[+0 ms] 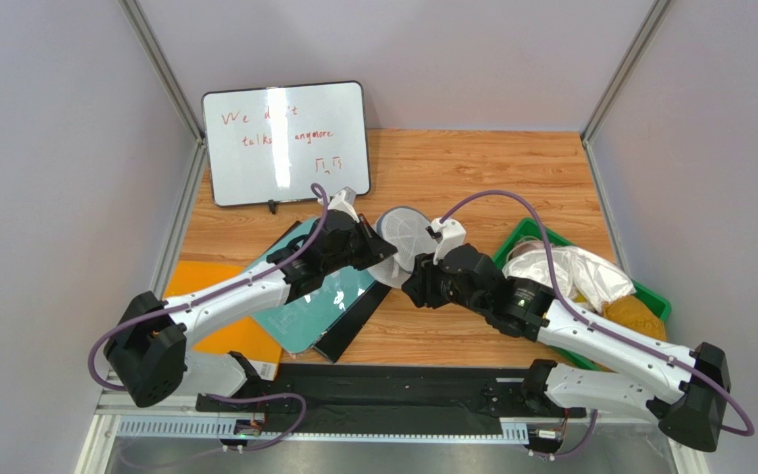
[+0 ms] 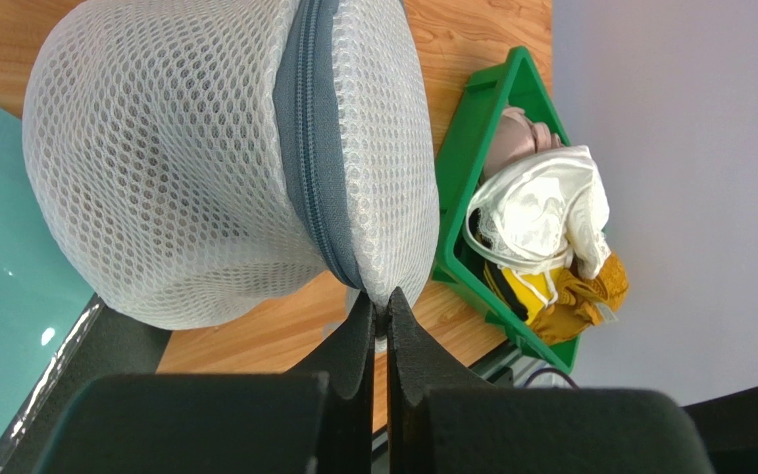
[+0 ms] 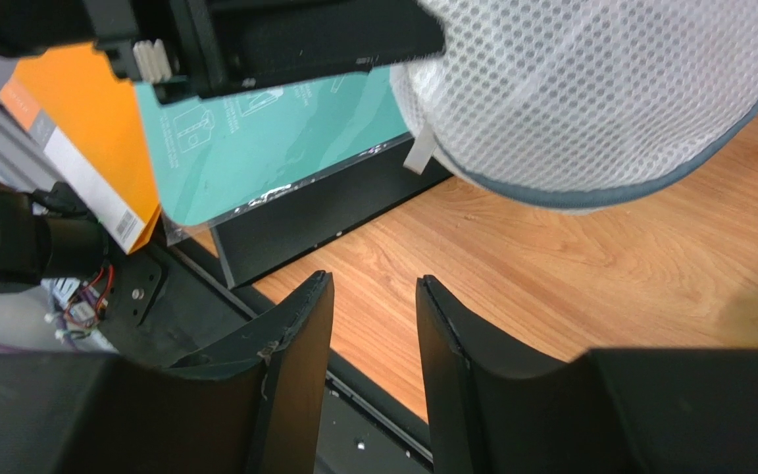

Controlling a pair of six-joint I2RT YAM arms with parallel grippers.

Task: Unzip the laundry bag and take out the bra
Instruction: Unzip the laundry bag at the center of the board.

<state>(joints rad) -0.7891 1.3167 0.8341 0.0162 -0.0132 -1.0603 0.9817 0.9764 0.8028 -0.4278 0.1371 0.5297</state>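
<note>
Zip (image 2: 306,128) on laundry bag (image 2: 175,168) was closed; bra not visible. Left fingers (image 2: 353,346) pinched bag rim; right fingers (image 3: 299,336) were parted, empty. Unzipping and removal not yet done.

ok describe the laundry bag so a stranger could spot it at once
Start at the whiteboard at the back of the wooden table; just in front of its lower right corner, where the two arms meet, is the laundry bag. It is a small round drum of white mesh with a grey-blue zip, unlike the flat teal pack to its left or the green bin to its right.
</note>
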